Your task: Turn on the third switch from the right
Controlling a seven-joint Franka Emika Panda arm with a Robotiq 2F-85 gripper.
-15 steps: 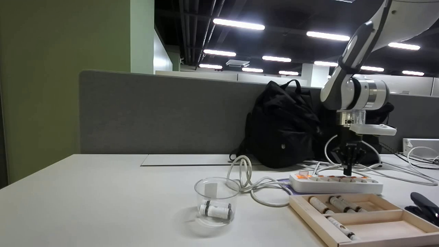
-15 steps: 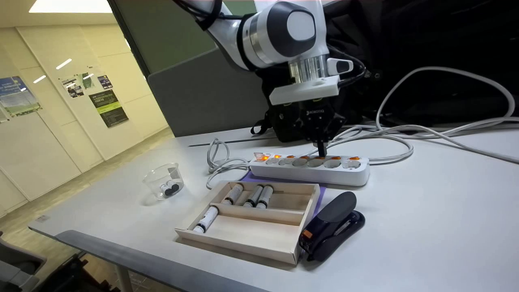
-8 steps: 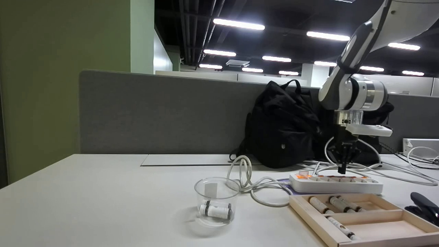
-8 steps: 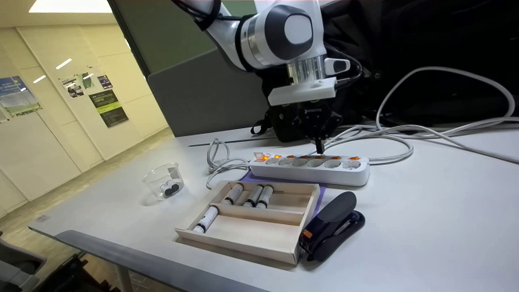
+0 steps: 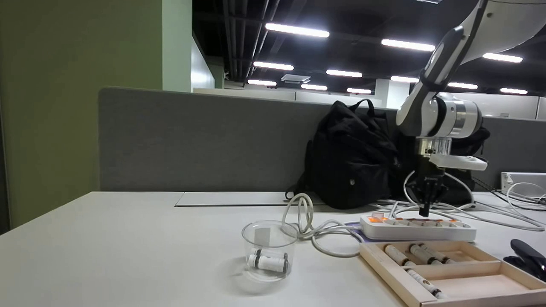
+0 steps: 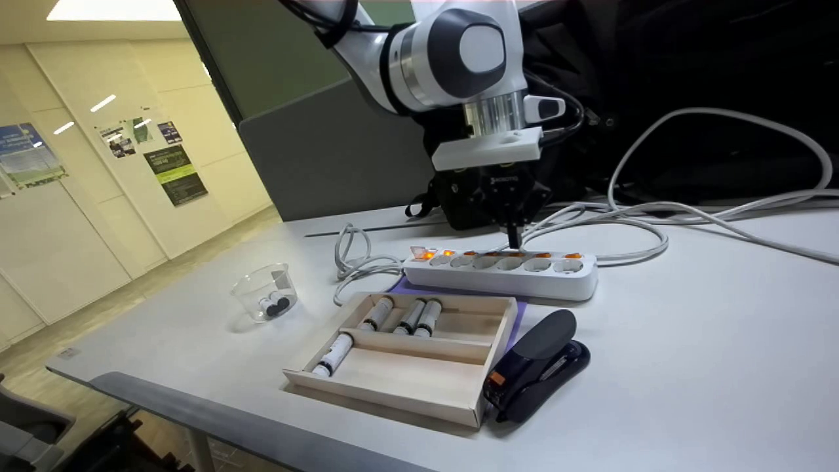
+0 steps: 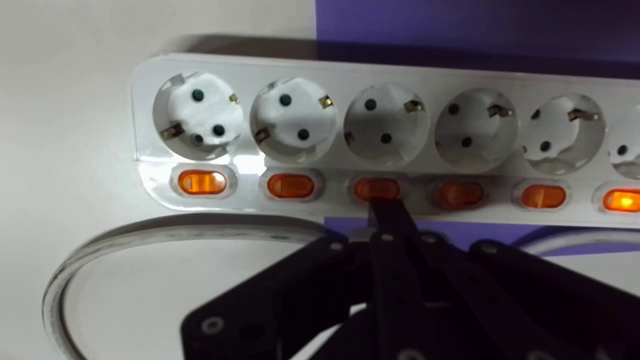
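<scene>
The white power strip [image 5: 420, 233] lies on the table in both exterior views [image 6: 498, 280], with a row of reddish rocker switches. The wrist view shows it reversed end for end [image 7: 245, 199]. The third switch from the right [image 6: 517, 254] is third from the left in the wrist view [image 7: 372, 189]; it looks dull orange, not glowing. My gripper [image 6: 515, 245] is shut and empty, pointing down just above this switch, also in an exterior view [image 5: 424, 214]. In the wrist view its tip [image 7: 387, 205] overlaps the switch's lower edge; contact is not clear.
Two switches near the strip's far end glow, including one [image 7: 622, 200] in the wrist view. A wooden tray [image 6: 419, 357] with small tubes, a black stapler [image 6: 537, 367] and a clear cup [image 6: 265, 292] stand nearby. White cables [image 6: 642, 226] and a black backpack [image 5: 352, 157] lie behind.
My gripper has shifted a little toward the strip's lit end, mostly in the first half second. The power strip and other objects have not moved.
</scene>
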